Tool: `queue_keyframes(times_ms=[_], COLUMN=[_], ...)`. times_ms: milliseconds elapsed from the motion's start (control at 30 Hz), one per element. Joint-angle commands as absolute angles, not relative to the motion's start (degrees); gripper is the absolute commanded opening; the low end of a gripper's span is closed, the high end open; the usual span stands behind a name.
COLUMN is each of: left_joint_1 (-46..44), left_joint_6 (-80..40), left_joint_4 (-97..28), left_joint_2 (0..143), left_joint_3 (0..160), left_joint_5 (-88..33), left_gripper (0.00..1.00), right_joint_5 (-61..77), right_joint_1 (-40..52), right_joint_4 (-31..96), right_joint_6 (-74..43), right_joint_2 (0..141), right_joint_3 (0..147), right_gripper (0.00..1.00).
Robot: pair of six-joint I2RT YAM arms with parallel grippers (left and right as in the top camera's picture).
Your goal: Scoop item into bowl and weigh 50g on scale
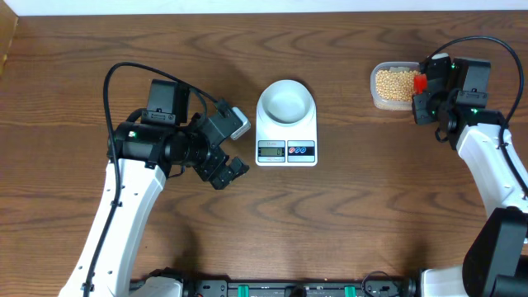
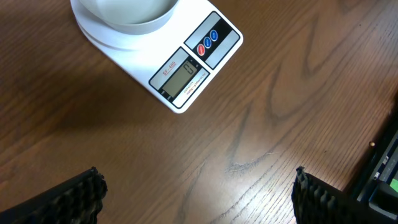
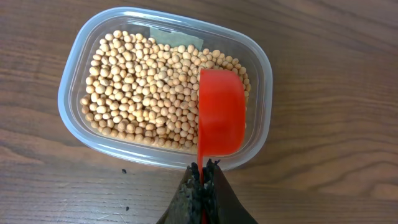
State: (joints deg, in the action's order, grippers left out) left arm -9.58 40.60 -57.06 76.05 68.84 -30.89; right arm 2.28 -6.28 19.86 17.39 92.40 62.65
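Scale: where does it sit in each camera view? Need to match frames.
Overhead: scale at centre, display toward the bottom edge.
Left wrist: scale at top left, turned diagonally, display toward lower right.
Right wrist: not in it; only the tub of beans and red scoop.
Shared landmark: the bowl on the scale, in overhead and left wrist.

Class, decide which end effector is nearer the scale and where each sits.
Left. The left end effector, open, sits just left of the scale; the right end effector is far to its right, gripping a red scoop over the tub.
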Motion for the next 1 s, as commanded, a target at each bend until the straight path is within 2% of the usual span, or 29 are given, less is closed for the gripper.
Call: queue_keyframes(times_ms=[0,967], left_joint_1=[-9.32,-9.32], left_joint_6=[41.34,41.34], left_joint_4=[-57.39,-57.39], left_joint_2=[75.22,75.22], left_joint_3=[69.63,69.63], left_joint_5=[-30.35,-30.35], left_gripper=[0.98,0.98], right_joint_5=[1.87,2.0], right_joint_1=[-5.91,-5.91], right_joint_4=[19.92,20.53], right_joint_6=[18.09,18.13], right_joint_2=[92.27,92.27], right_joint_3=[63.61,63.61], right_gripper=[0.01,0.01])
